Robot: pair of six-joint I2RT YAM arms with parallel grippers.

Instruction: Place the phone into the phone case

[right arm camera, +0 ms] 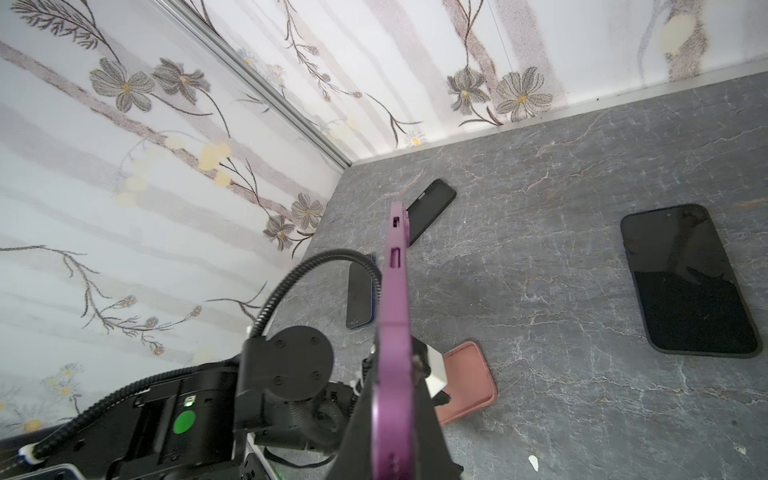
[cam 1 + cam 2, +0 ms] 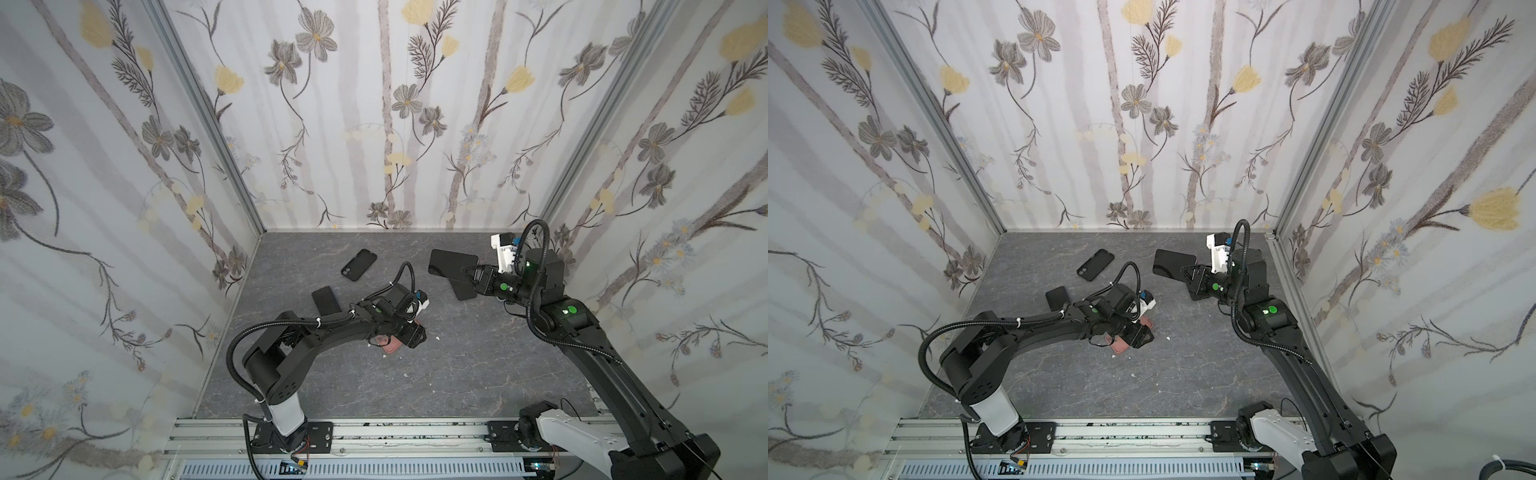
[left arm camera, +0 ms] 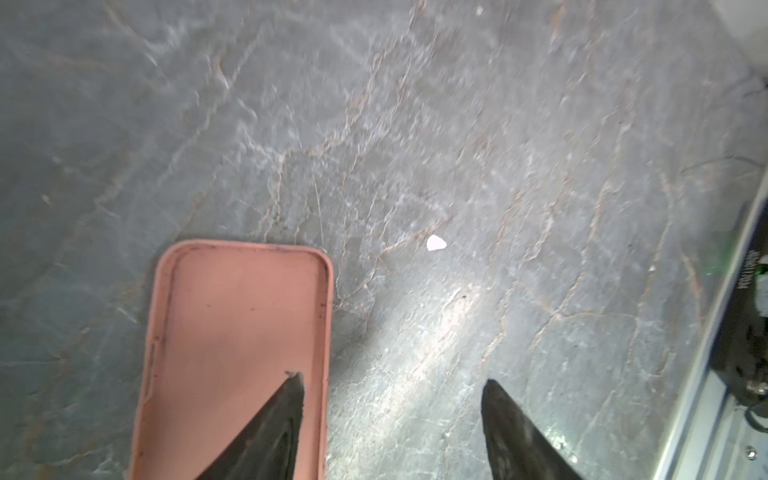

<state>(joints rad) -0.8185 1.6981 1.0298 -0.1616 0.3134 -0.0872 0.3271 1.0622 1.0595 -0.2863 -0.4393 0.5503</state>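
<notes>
My right gripper (image 2: 471, 272) is shut on a purple-edged phone (image 1: 392, 291), which it holds off the table at the back right; in both top views that phone (image 2: 1173, 264) shows as a dark slab. A pink phone case (image 3: 237, 345) lies open side up on the grey table. My left gripper (image 3: 392, 379) hangs open just above it, with one finger over the case's inside and the other over bare table. In a top view the left gripper (image 2: 409, 336) covers most of the pink case (image 2: 388, 347).
A black case (image 2: 358, 264) lies at the back. A dark phone (image 2: 326, 300) lies just behind the left arm. Another black phone (image 1: 688, 278) lies flat below the right gripper. A white fleck (image 3: 435, 243) sits on the grey table (image 2: 457, 374). Walls close three sides.
</notes>
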